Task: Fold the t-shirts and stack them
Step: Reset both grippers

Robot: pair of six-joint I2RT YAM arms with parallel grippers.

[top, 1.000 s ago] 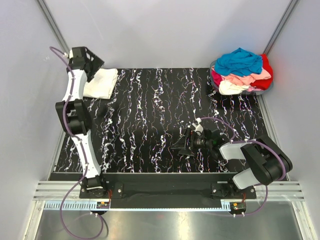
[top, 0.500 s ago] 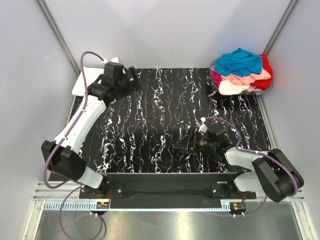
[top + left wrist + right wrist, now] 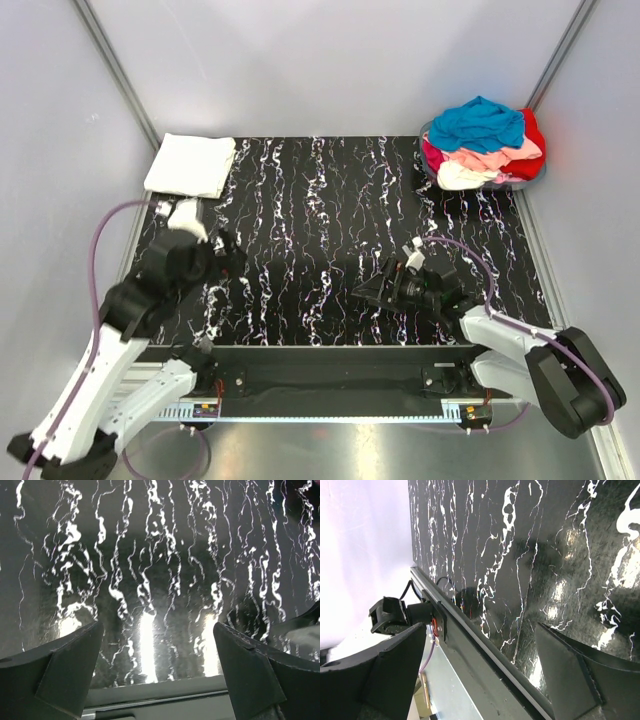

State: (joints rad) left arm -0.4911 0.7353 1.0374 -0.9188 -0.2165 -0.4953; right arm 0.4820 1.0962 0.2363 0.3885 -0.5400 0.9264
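Note:
A folded cream-white t-shirt [image 3: 191,165] lies flat at the far left corner of the black marbled table [image 3: 320,200]. A heap of unfolded t-shirts [image 3: 485,142], bright blue on top with pale pink, red and cream under it, sits at the far right corner. My left gripper [image 3: 222,262] is open and empty over the near left of the table; in its wrist view the gripper [image 3: 157,640] shows only table between the fingers. My right gripper [image 3: 368,293] is open and empty, low over the near middle-right of the table; the right wrist view [image 3: 480,645] shows the table's front edge.
The t-shirt heap rests in a dark bin [image 3: 436,165]. Grey walls close in the table on three sides. A metal rail [image 3: 320,385] with the arm bases runs along the near edge, also seen in the right wrist view [image 3: 485,655].
My left arm has drawn back from the folded white t-shirt at the far left to the near left of the table, leaving the shirt uncovered. My right gripper has shifted slightly.

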